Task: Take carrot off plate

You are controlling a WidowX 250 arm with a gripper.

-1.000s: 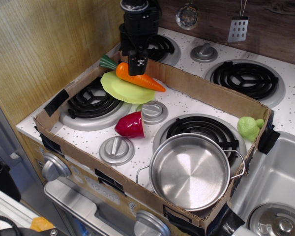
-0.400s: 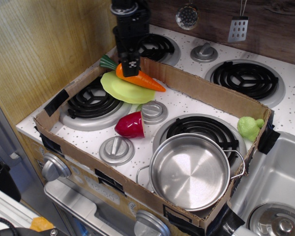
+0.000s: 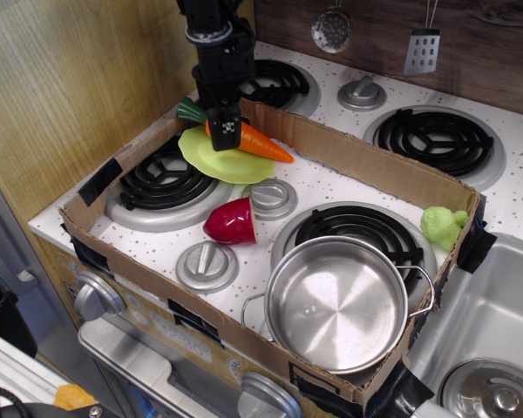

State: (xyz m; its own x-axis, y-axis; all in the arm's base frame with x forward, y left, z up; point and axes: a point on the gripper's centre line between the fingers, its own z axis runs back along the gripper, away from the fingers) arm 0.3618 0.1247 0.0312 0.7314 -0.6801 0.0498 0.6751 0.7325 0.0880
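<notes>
Your carrot lies on the plate at about eleven o'clock in the cardboard tray. Its long axis runs from the green top at ten o'clock to the tip at four o'clock. The fingers sit right over the thick end; you cannot tell whether they grip it or stand apart. For a set-down spot, look at the speckled desk toward four o'clock, between the plate and the steel pot, clear of the red vegetable.
</notes>
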